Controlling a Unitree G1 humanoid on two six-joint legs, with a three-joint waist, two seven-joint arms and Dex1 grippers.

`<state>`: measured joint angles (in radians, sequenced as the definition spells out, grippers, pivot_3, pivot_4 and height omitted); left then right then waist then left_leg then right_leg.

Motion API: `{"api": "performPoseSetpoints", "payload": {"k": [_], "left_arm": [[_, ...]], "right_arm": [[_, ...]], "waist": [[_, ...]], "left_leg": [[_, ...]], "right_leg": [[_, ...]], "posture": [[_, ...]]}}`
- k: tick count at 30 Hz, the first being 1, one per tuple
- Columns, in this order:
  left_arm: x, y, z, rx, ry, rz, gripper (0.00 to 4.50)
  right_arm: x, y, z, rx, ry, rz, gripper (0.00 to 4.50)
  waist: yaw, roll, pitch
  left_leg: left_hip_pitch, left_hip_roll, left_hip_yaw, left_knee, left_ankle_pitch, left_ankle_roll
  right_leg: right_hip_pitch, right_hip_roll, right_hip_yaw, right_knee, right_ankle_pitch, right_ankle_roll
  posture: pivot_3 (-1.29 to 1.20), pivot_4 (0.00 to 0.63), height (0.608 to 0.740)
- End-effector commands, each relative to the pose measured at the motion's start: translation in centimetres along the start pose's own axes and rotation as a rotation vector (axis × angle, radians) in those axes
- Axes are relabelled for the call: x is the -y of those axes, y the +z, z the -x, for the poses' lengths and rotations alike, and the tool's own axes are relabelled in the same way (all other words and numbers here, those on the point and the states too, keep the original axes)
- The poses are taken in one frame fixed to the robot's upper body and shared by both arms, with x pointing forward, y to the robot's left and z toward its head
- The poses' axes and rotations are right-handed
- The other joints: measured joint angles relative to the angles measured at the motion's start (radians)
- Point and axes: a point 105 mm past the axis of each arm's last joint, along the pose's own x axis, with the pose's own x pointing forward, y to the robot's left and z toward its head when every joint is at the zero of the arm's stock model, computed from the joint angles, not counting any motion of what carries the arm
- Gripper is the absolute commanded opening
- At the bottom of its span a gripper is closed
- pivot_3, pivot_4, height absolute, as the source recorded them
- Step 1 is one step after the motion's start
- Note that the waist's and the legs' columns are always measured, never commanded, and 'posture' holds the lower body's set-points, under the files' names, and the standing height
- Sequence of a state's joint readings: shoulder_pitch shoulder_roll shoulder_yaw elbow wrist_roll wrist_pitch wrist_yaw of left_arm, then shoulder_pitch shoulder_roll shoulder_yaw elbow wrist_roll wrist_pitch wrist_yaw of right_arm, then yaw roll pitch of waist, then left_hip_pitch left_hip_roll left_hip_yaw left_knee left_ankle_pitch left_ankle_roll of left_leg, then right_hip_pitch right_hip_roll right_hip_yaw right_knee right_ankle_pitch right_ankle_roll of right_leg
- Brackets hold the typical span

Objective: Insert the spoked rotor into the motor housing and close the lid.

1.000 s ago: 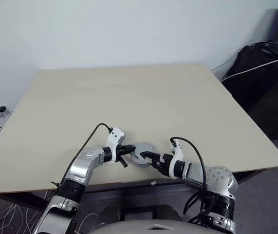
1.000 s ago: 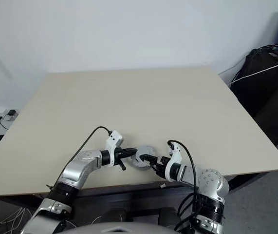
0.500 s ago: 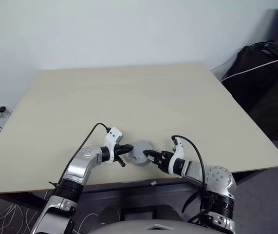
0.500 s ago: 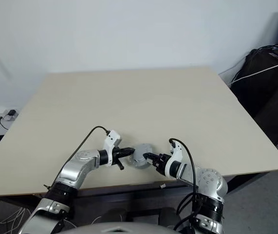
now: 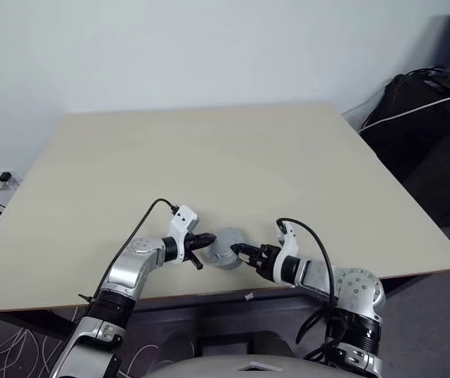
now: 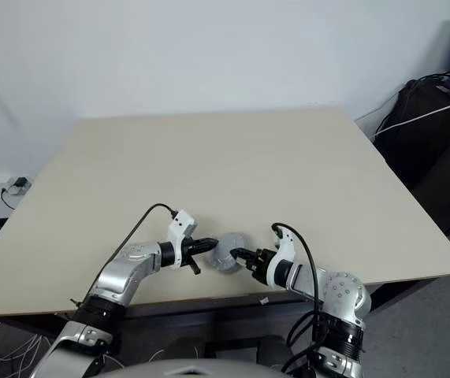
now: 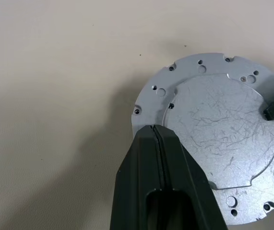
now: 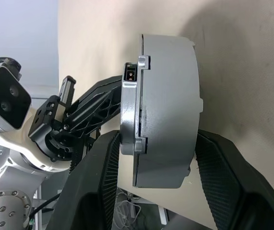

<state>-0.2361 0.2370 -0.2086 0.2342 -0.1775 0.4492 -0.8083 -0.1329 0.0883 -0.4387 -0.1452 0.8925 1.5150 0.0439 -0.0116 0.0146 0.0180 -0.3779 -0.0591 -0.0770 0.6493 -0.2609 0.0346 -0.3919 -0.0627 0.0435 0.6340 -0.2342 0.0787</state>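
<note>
The motor housing (image 8: 170, 96) is a silver-grey drum lying near the table's front edge, with the lid (image 7: 213, 129) seated flat on it, plain raised face showing. The same unit (image 5: 226, 244) sits between both arms in the head views. The spoked rotor is hidden. My left gripper (image 7: 154, 128) is shut, its tip resting on the lid's rim. My right gripper (image 8: 158, 139) is shut on the unit, one finger against the lid's flange (image 8: 129, 110) and the other against the housing's opposite side.
The beige table (image 5: 209, 157) stretches far beyond the unit. Its front edge (image 5: 209, 293) runs just behind my hands. A black bag with cables (image 5: 422, 134) stands off the table's right side.
My right gripper's fingers, wide open over the unit a second ago, have closed onto it. The left gripper has stayed shut at the lid's rim.
</note>
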Motion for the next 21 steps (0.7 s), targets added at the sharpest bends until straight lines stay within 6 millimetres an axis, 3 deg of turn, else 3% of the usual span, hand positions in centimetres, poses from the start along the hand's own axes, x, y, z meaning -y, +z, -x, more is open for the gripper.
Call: {"api": "performPoseSetpoints", "payload": {"k": [1, 5, 15, 21], "left_arm": [[1.2, -0.2, -0.7, -0.001, -0.047, 0.008, 0.00], [1.2, 0.5, -0.6, 0.043, -0.035, 0.016, 0.00], [1.3, 6.3, 1.4, 0.416, 0.073, 0.020, 0.00], [2.2, 7.9, 2.8, 0.535, 0.095, 0.036, 0.00]], "right_arm": [[-4.2, -0.9, -1.7, -0.019, 0.177, 0.006, 2.13], [-3.8, -0.7, -1.7, 0.001, 0.167, -0.009, 2.13], [-3.0, -0.5, -1.4, 0.039, 0.153, -0.039, 2.11], [-2.6, -0.6, -1.3, 0.037, 0.141, -0.045, 2.11]], "waist": [[0.000, 0.000, 0.000], [0.000, 0.000, 0.000], [0.001, -0.001, 0.001], [-0.002, 0.000, 0.000]], "left_leg": [[0.000, 0.000, 0.000, 0.000, 0.000, 0.000], [0.000, 0.000, 0.000, 0.000, 0.000, 0.000], [-0.001, 0.000, 0.000, 0.000, 0.000, 0.000], [-0.001, 0.001, 0.001, -0.001, 0.000, 0.000]], "right_leg": [[0.000, 0.000, 0.000, 0.000, 0.000, 0.000], [0.000, 0.000, 0.000, 0.000, 0.000, 0.000], [-0.001, -0.001, 0.000, 0.000, 0.000, 0.000], [-0.001, 0.000, 0.001, 0.000, 0.000, 0.000]], "posture": [[0.00, 0.000, 0.740], [0.00, 0.000, 0.740], [0.00, 0.000, 0.740], [0.00, 0.000, 0.740]]}}
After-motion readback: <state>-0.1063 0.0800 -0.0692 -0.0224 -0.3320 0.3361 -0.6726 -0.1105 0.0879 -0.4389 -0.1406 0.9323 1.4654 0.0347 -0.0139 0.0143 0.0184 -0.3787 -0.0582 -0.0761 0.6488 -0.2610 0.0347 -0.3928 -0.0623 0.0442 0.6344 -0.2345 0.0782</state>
